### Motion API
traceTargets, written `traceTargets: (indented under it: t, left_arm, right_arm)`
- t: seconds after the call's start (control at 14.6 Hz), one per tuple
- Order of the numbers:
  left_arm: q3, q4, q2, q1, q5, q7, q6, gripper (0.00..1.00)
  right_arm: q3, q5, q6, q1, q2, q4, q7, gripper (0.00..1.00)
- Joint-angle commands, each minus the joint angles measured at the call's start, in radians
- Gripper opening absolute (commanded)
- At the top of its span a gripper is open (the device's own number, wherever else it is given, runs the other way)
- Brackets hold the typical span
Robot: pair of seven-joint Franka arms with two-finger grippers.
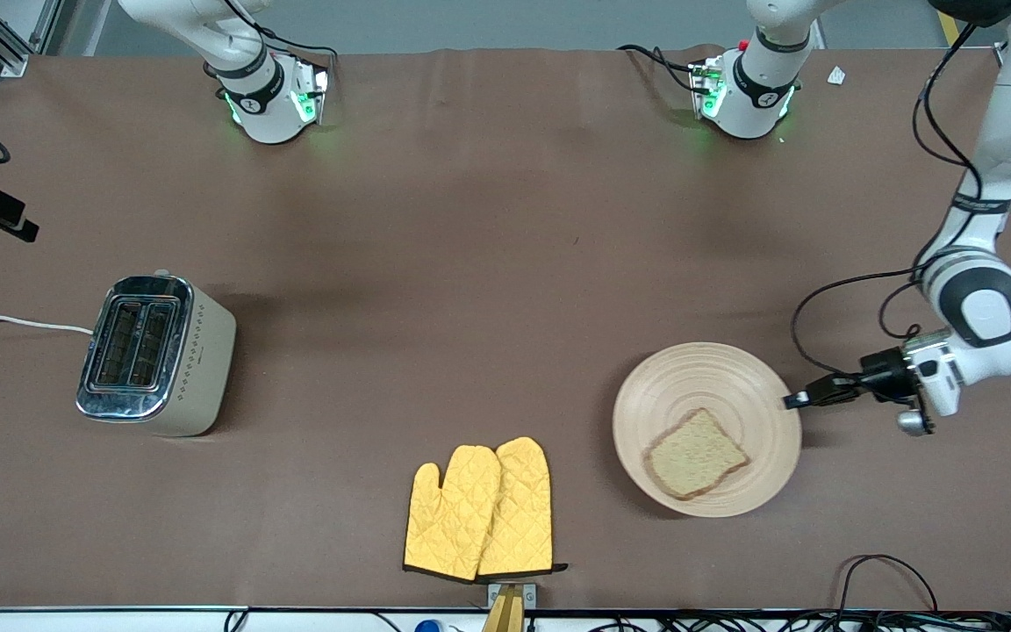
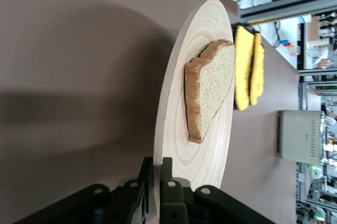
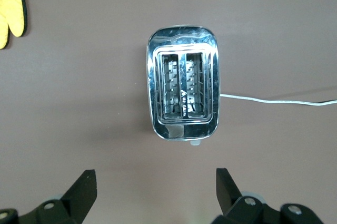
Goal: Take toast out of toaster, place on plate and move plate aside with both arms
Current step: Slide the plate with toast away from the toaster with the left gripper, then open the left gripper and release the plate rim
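1. One toast point(image 1: 696, 453) lies flat on the plate point(image 1: 706, 373), toward my left arm's end of the table.
2. I see the left gripper point(image 1: 793, 401) at the plate's rim, its fingers point(image 2: 167, 181) clamped on that rim.
3. Toast: light brown, speckled, darker crust.
4. Right gripper point(image 3: 152, 190) hangs spread wide over the toaster point(image 3: 184, 89); both slots are vacant.

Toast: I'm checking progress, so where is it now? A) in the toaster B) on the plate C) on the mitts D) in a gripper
B: the toast lies flat on the plate; the toaster slots are empty.
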Motion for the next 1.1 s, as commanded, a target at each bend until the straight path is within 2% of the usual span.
traceTargets:
  t: [0.0,0.14,0.34,0.48,0.62,0.75,0.89,0.96,1.03]
  left_arm:
    - [-0.013,0.042,0.025,0.080,0.029,-0.009,-0.092,0.00]
    - [-0.013,0.039,0.033,0.113,0.050,-0.006,-0.126,0.00]
    - [-0.008,0.033,0.053,0.141,0.072,-0.003,-0.187,0.00]
    - [-0.008,0.033,0.077,0.160,0.134,0.021,-0.201,0.00]
    - [-0.006,0.036,0.083,0.166,0.142,0.041,-0.201,0.01]
    - [-0.003,0.041,0.088,0.167,0.150,0.041,-0.201,0.06]
    - [0.007,0.058,0.087,0.161,0.174,0.029,-0.201,0.32]
    - [0.007,0.076,0.087,0.158,0.196,0.027,-0.201,0.61]
    - [0.007,0.096,0.087,0.155,0.229,0.023,-0.199,1.00]
  right_arm:
    - [0.166,-0.005,-0.012,-0.157,-0.016,-0.008,0.017,1.00]
    - [0.188,-0.006,-0.009,-0.176,-0.016,-0.008,0.019,1.00]
    - [0.182,-0.011,-0.009,-0.177,-0.016,-0.007,0.017,1.00]
    - [0.182,-0.016,-0.003,-0.177,-0.016,-0.007,0.019,1.00]
    - [0.180,-0.015,0.017,-0.177,-0.025,-0.020,0.017,1.00]
    - [0.180,-0.015,0.043,-0.177,-0.065,-0.077,0.017,1.00]
    - [0.182,-0.015,0.124,-0.174,-0.160,-0.213,0.017,1.00]
    - [0.183,-0.015,0.139,-0.174,-0.187,-0.253,0.016,1.00]
    - [0.182,-0.015,0.116,-0.176,-0.186,-0.244,0.008,1.00]
